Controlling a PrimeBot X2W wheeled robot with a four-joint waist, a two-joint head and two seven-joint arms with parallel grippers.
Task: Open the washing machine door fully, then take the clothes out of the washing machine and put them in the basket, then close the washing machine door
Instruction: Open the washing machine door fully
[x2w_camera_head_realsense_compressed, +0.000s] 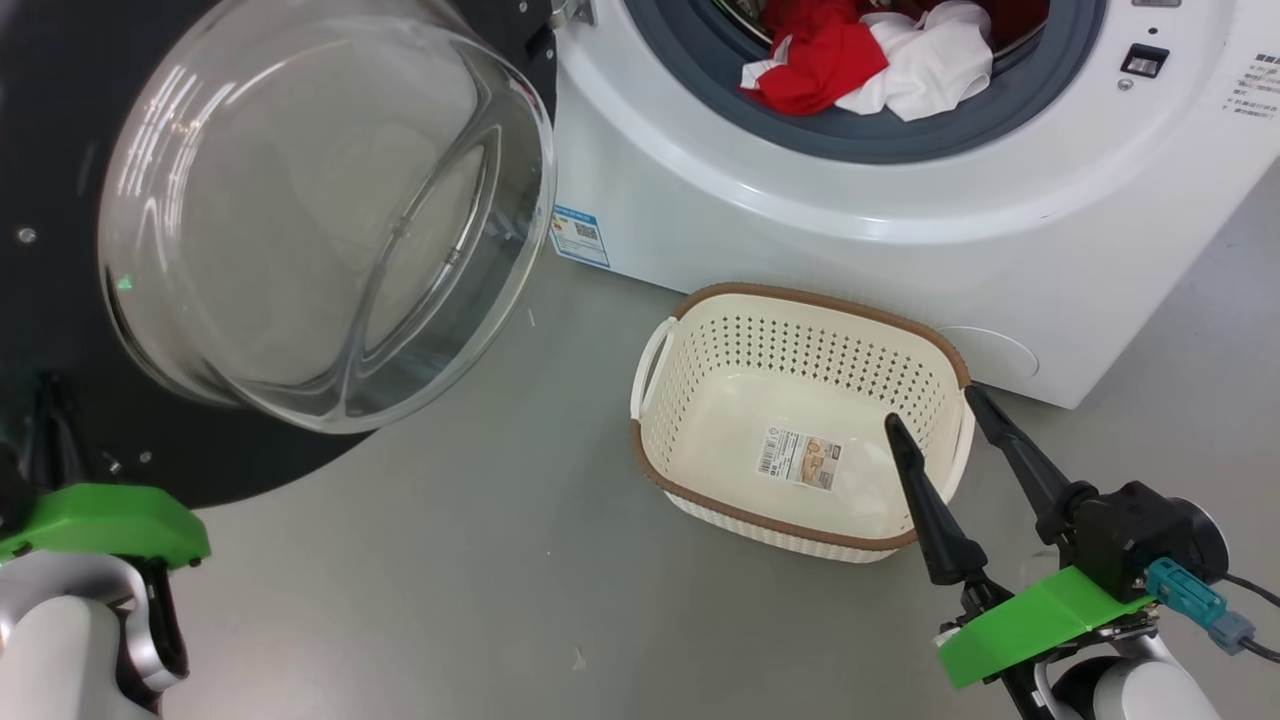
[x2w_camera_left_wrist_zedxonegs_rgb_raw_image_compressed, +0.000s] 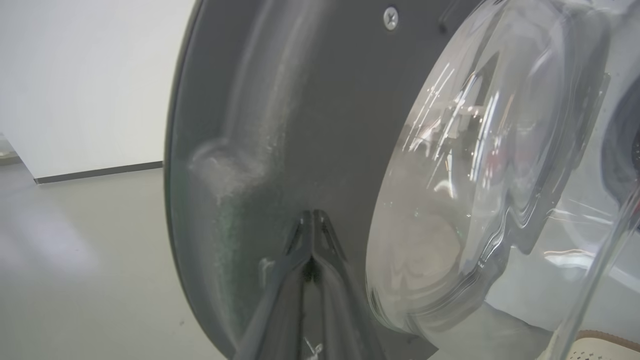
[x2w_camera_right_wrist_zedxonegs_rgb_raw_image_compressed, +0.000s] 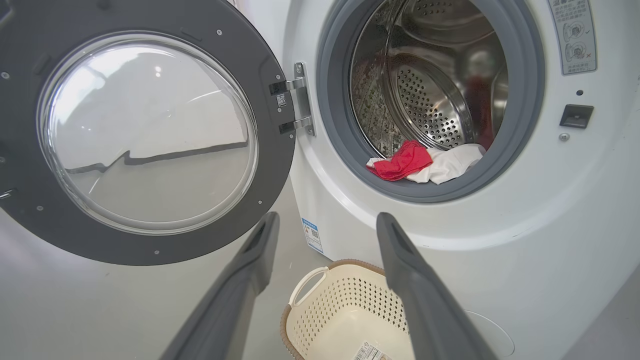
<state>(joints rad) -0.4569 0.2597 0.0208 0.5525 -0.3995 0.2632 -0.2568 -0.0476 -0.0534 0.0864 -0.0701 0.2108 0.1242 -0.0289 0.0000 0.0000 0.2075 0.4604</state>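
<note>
Closest up: left claw (x2w_camera_left_wrist_zedxonegs_rgb_raw_image_compressed: 312, 225), fingers pinched tight together, nothing between them, tips right at the dark inner rim of the washing machine door (x2w_camera_left_wrist_zedxonegs_rgb_raw_image_compressed: 300, 125). Looks like contact, but too close to call. Door swung well out to the left of the washing machine (x2w_camera_head_realsense_compressed: 800, 200), glass bowl (x2w_camera_head_realsense_compressed: 320, 210) bulging outward, hinge (x2w_camera_right_wrist_zedxonegs_rgb_raw_image_compressed: 300, 100) folded wide. Opening step judged done or all but done; perhaps one last nudge outward on offer.

Next up, and not yet begun: the clothes (x2w_camera_head_realsense_compressed: 870, 60). Red and white, heaped at the front lip of the steel drum (x2w_camera_right_wrist_zedxonegs_rgb_raw_image_compressed: 430, 90), spilling onto the grey gasket (x2w_camera_head_realsense_compressed: 850, 140). Basket (x2w_camera_head_realsense_compressed: 820, 303) on the floor (x2w_camera_head_realsense_compressed: 450, 560) just in front of the machine, below the opening, with only its sticker (x2w_camera_head_realsense_compressed: 800, 458) inside. So: unloading and closing both left to do.

Right claw (x2w_camera_head_realsense_compressed: 932, 407) spread wide, empty, hovering above the basket's right side, fingers aimed up toward the drum mouth.

Room to move: open run from that claw up to the clothes, nothing in between. Worth watching the gasket lip on the lift-out and the basket's brown rim on the drop. Off to the left, bare floor and a white wall (x2w_camera_left_wrist_zedxonegs_rgb_raw_image_compressed: 90, 75) beyond the door edge, so likely space for a little more swing.
</note>
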